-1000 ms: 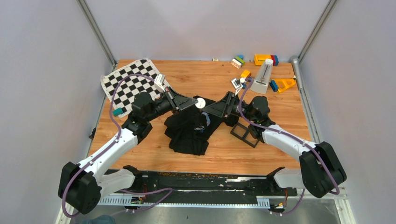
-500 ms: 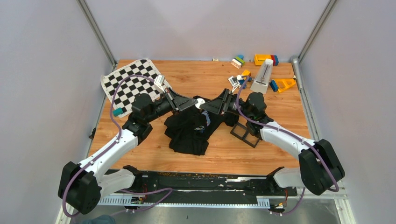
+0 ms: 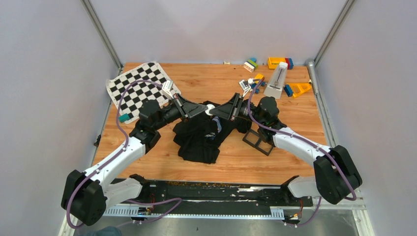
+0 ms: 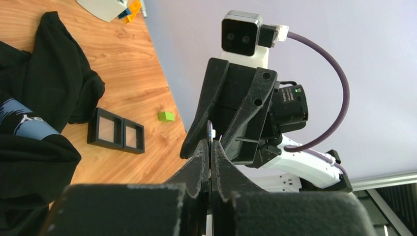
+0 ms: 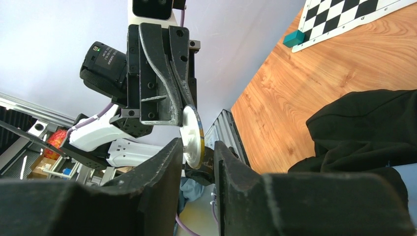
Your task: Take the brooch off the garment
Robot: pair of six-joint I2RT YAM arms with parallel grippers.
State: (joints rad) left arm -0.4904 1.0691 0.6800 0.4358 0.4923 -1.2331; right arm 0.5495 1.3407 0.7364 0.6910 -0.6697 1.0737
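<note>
The brooch (image 3: 210,111), a small white disc, is held in the air high above the garment (image 3: 199,135), a crumpled black T-shirt with a blue print. My left gripper (image 3: 205,109) is shut on the brooch, which shows edge-on (image 4: 210,130) between its fingertips (image 4: 210,142). My right gripper (image 3: 217,112) faces it from the right, tip to tip. In the right wrist view the right gripper (image 5: 198,147) is open, and the brooch (image 5: 193,135) stands between its two fingers. The garment also shows in both wrist views (image 4: 44,88) (image 5: 364,123).
A black double square frame (image 3: 259,140) lies right of the garment. A chequered mat (image 3: 137,88) lies at the back left with a teal block (image 3: 123,118) near it. A white metronome (image 3: 277,80) and toy blocks stand at the back right.
My right gripper has moved left towards the brooch, and its open fingers now flank the disc. My left gripper has kept its hold and barely moved.
</note>
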